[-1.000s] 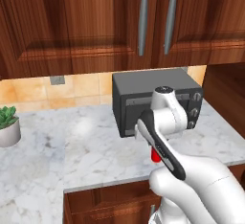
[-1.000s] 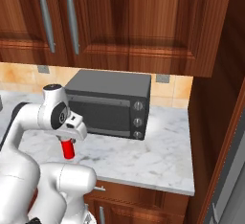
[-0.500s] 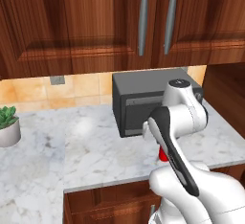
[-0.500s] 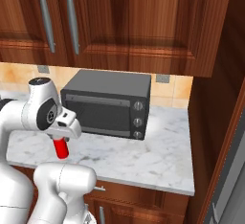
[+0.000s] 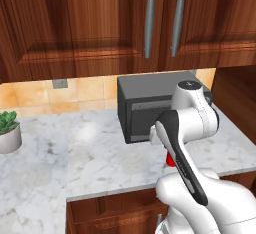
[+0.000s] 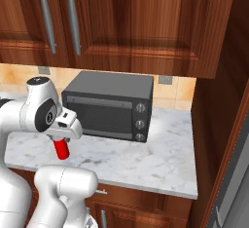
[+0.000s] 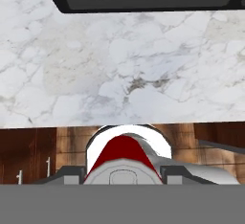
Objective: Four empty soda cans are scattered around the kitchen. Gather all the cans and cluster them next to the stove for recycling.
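A red soda can (image 6: 62, 150) hangs upright in my gripper (image 6: 62, 143), which is shut on its top, a little above the marble counter's (image 6: 146, 159) front edge. From the left base view a sliver of the can (image 5: 170, 159) peeks out behind my forearm. In the hand view the can (image 7: 122, 152) sits between my two fingertips (image 7: 71, 173), just past the counter's edge, over my white base and the floor below. The stove is out of view.
A dark microwave (image 6: 109, 106) stands on the counter just behind the can, also seen as the microwave (image 5: 147, 107). A potted plant (image 5: 8, 132) sits far left. Upper cabinets (image 5: 150, 23) hang overhead. A tall wooden panel (image 6: 221, 124) closes the counter's right end.
The arm's upper links have swung round, and the held can has drawn back slightly toward the counter's front edge. The grip stays shut on the can.
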Available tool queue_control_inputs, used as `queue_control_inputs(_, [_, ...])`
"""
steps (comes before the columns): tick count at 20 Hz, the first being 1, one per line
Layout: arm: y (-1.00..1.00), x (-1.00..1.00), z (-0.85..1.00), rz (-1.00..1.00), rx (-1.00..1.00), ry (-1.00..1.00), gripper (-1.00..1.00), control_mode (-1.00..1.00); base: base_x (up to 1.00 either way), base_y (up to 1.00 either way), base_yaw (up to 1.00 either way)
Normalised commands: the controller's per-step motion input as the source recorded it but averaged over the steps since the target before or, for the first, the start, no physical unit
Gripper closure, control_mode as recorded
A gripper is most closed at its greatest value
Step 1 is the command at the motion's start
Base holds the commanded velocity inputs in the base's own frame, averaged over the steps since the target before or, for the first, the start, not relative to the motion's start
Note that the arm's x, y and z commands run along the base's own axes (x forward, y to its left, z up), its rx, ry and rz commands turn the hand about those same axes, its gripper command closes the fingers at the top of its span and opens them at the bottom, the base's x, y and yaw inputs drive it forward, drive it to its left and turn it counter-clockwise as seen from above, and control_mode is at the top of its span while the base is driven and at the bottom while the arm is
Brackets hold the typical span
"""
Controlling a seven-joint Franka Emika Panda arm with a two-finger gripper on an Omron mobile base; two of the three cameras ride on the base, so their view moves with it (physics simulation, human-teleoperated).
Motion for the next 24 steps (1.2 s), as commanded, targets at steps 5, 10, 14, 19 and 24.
queue_control_inputs(5, [0.00,0.00,0.00,0.00,0.00,0.00,1.00,-1.00,0.00,0.00,0.00])
queue_control_inputs(10, [0.00,0.00,0.00,0.00,0.00,0.00,1.00,1.00,-0.05,0.02,0.00])
queue_control_inputs(14, [0.00,0.00,0.00,0.00,0.00,0.00,1.00,1.00,-1.00,0.04,0.03])
queue_control_inputs(19, [0.00,0.00,0.00,0.00,0.00,0.00,1.00,1.00,-0.96,0.06,0.38])
queue_control_inputs(24, [0.00,0.00,0.00,0.00,0.00,0.00,1.00,1.00,-0.06,-0.08,0.96])
